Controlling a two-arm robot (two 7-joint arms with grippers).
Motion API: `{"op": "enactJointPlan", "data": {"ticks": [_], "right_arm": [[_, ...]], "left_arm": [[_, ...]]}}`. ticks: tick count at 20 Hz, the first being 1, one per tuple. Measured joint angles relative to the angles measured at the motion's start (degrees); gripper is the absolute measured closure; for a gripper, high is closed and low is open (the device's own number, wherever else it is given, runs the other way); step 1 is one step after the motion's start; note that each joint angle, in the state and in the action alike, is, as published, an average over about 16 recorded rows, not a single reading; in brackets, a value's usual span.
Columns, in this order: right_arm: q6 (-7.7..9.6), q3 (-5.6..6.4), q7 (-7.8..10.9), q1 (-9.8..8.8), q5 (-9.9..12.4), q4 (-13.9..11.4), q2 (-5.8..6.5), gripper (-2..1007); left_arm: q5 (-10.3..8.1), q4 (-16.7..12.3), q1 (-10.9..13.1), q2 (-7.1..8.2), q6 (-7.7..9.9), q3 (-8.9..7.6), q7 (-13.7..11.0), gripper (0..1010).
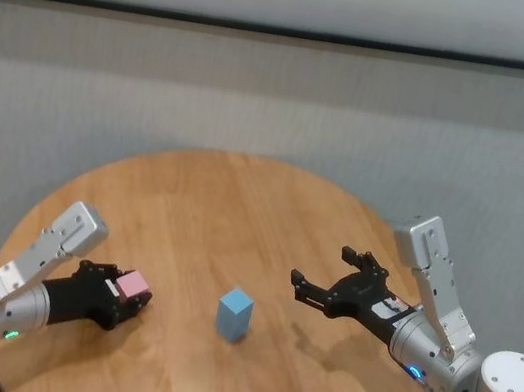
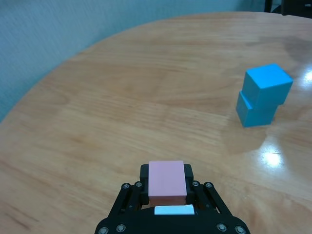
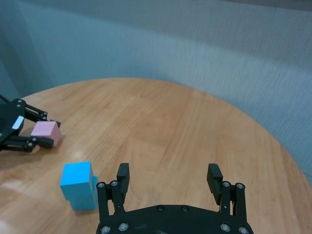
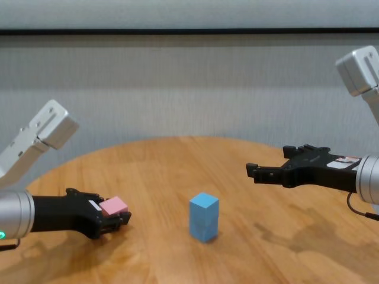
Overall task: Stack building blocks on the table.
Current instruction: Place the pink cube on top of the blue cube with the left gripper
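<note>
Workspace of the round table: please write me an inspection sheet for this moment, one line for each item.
Surface: round wood-plank table, bare apart from the blocks; faint dark marks near the right side.
Job's things: two light blue blocks stacked near the table's middle, the upper one slightly offset in the left wrist view; pink block held at the left side.
Clutter: nothing seen.
Grippers: left gripper shut on the pink block, low over the table; right gripper open and empty, to the right of the stack, above the table.
Cables: a thin dark cable by the right forearm in the chest view.
Surroundings: grey textured wall behind the table, dark strip across it higher up.
</note>
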Motion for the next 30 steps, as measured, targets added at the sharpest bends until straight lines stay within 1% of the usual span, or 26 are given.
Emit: {"op": "enactJointPlan", "data": {"ticks": [3,7,10,13,16,19,21,24,30], "right_arm": [[0.00,0.00,0.00,0.00,0.00,0.00,0.00,0],[0.00,0.00,0.00,0.00,0.00,0.00,0.00,0],[0.00,0.00,0.00,0.00,0.00,0.00,0.00,0],[0.00,0.00,0.00,0.00,0.00,0.00,0.00,0],[0.00,0.00,0.00,0.00,0.00,0.00,0.00,0],[0.00,0.00,0.00,0.00,0.00,0.00,0.00,0],[0.00,0.00,0.00,0.00,0.00,0.00,0.00,0],[0.00,0.00,0.00,0.00,0.00,0.00,0.00,0],[0.00,0.00,0.00,0.00,0.00,0.00,0.00,0]], "left_arm": [[-0.18,-4.23,1.48,1.15,1.71,-0.27,0.56,613],[0.18,-11.64,3.90,3.09,4.79,-0.33,2.04,613],[0.74,-17.67,5.83,4.54,7.35,-0.24,3.21,613],[1.47,-23.30,7.58,5.67,9.79,-0.04,4.35,613],[2.58,-27.50,8.82,6.28,11.80,0.39,5.60,613],[4.04,-30.20,9.52,6.35,13.44,1.00,6.71,613],[4.93,-31.18,9.73,6.08,14.29,1.37,7.13,613],[6.02,-31.71,9.74,5.32,15.32,1.85,7.60,613],[7.95,-31.35,9.11,3.40,16.71,2.74,8.11,613]]}}
